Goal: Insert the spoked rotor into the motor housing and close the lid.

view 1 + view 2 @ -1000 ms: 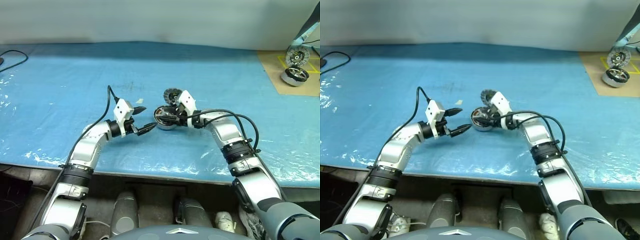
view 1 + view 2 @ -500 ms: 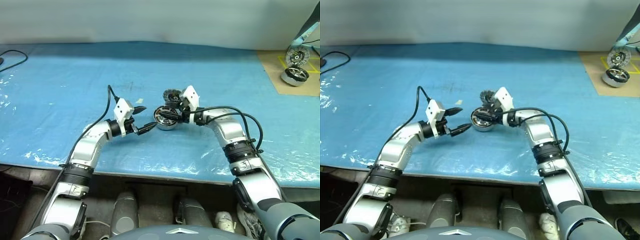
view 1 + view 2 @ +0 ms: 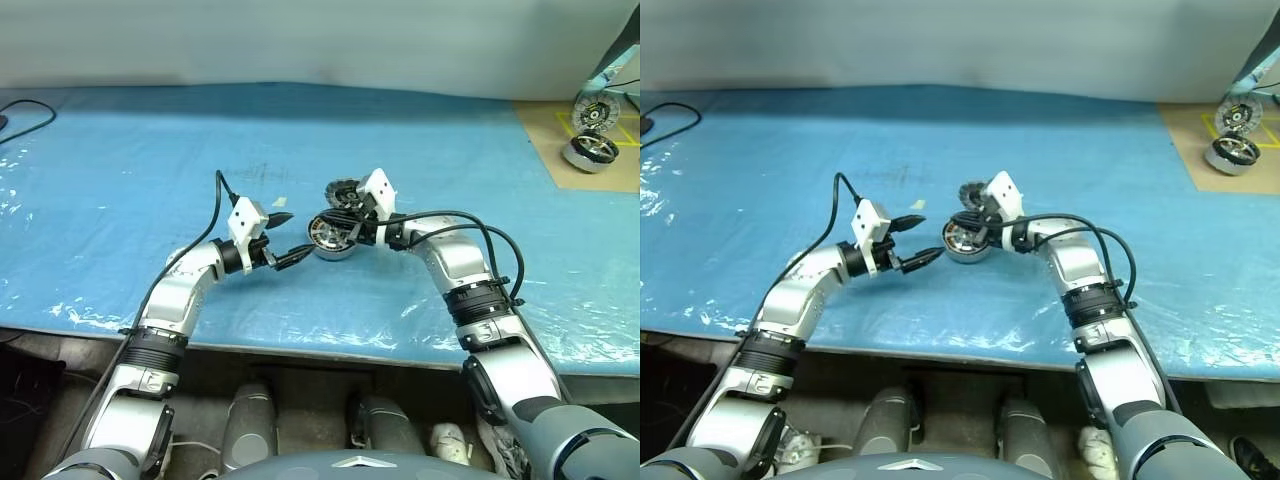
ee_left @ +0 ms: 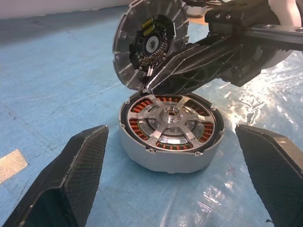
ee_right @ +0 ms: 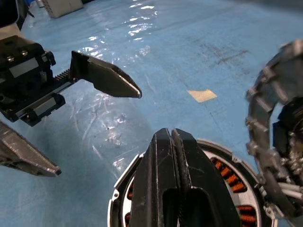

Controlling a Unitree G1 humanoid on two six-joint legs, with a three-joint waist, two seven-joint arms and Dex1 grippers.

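Right gripper (image 5: 171, 142) has just snapped its jaws fully closed, the two black fingers pressed flat together with nothing between them, hovering right over the motor housing (image 4: 170, 132). A second ago they were apart, down at the housing's near side, so to me that reads as an empty close during a small lift. Left gripper (image 4: 180, 175) hasn't budged: jaws spread wide, empty, parked just beside the housing and facing it. The housing sits on the blue-covered worktop (image 3: 120, 150) with its copper windings showing, and the spoked rotor (image 4: 171, 124) looks already seated inside it, pale spokes and hub level with the rim. The lid (image 4: 150, 41) is standing up on edge at the housing's far rim, swung open. So I'd guess insertion is done and the lid is what's left, probably a push with the closed right fingers. Spare silver motors (image 3: 592, 128) sit way off at the far right.
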